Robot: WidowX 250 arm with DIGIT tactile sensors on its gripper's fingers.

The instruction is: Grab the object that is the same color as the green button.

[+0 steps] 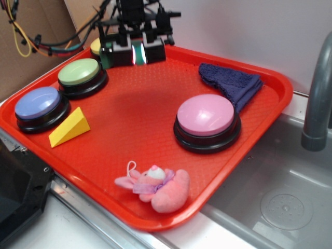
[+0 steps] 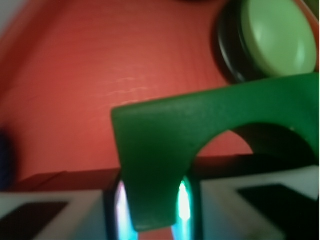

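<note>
— At the far left corner of the red tray (image 1: pixel 155 207), what does the exterior view show?

— My gripper (image 1: pixel 138 53) hangs just above the tray floor, its two fingers (image 1: pixel 154 51) close together with a sliver of green glowing between them. The green button (image 1: pixel 79 71) sits just to its left, the blue button (image 1: pixel 37 102) and yellow wedge (image 1: pixel 69 128) nearer the front. The pink button (image 1: pixel 206 115), a folded blue cloth (image 1: pixel 231 80) and a pink plush toy (image 1: pixel 155 187) lie well apart from me.

— And the wrist view?

— One leg of the green arch block (image 2: pixel 165 150) is pinched between my fingers (image 2: pixel 225 200), so I am clenched on it. The arch stretches off to the right, its cutout facing down, tilted slightly. Beyond it, at upper right, is the green button (image 2: pixel 277 37), with bare tray (image 2: pixel 100 60) elsewhere.
</note>
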